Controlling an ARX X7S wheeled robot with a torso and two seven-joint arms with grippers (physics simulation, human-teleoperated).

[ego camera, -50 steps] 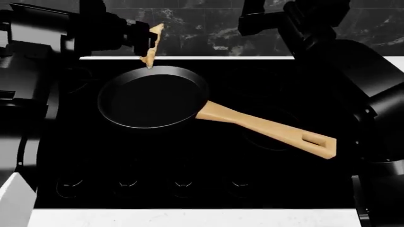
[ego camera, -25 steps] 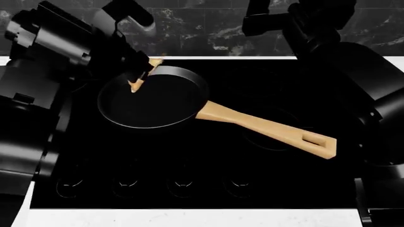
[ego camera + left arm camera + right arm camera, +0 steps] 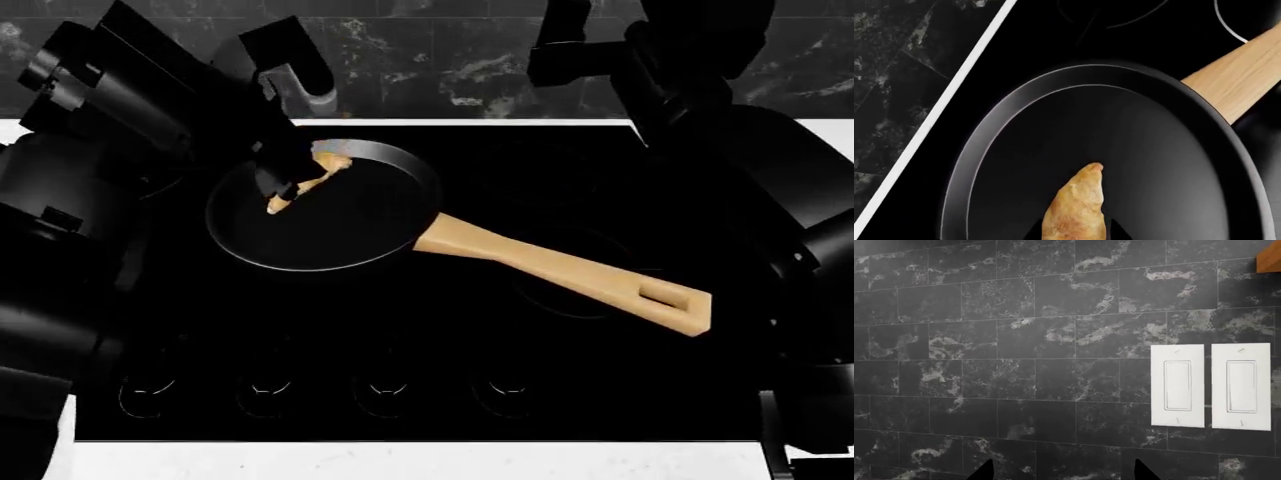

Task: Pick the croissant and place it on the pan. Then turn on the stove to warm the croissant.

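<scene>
Black fills most of the head view: the glossy stove (image 3: 400, 330) lies flat with faint ring outlines and a row of small control marks along its near edge. On it sits the pan (image 3: 360, 235), round and dark, its light wooden handle (image 3: 574, 275) running away from the left gripper (image 3: 287, 180) toward the robot's right. That gripper hangs over the far left part of the pan, clenched on the croissant (image 3: 304, 180), which shows as a small golden-tan piece between the dark fingers, above the pan's floor just inside the rim. Whether the pastry touches the pan cannot be told from here. The right arm (image 3: 694, 70) is raised at the far right, well apart from the pan, in front of the dark marbled wall; its gripper's tips are not clear in this view.

From the left wrist, the croissant (image 3: 1077, 207) juts out straight ahead of the gripper, its pointed end over the pan's bare black floor (image 3: 1147, 165). The pan's rim curves around it, and the wooden handle (image 3: 1241, 75) leaves the rim on the far side. Beyond the rim lies the stove's surface (image 3: 1074, 40), then a white strip and marbled tile.

From the right wrist, two dark fingertips (image 3: 984, 471) stand spread apart with nothing between them, facing a dark marbled tile wall (image 3: 1021, 340) with two white rocker switches (image 3: 1207, 386).
</scene>
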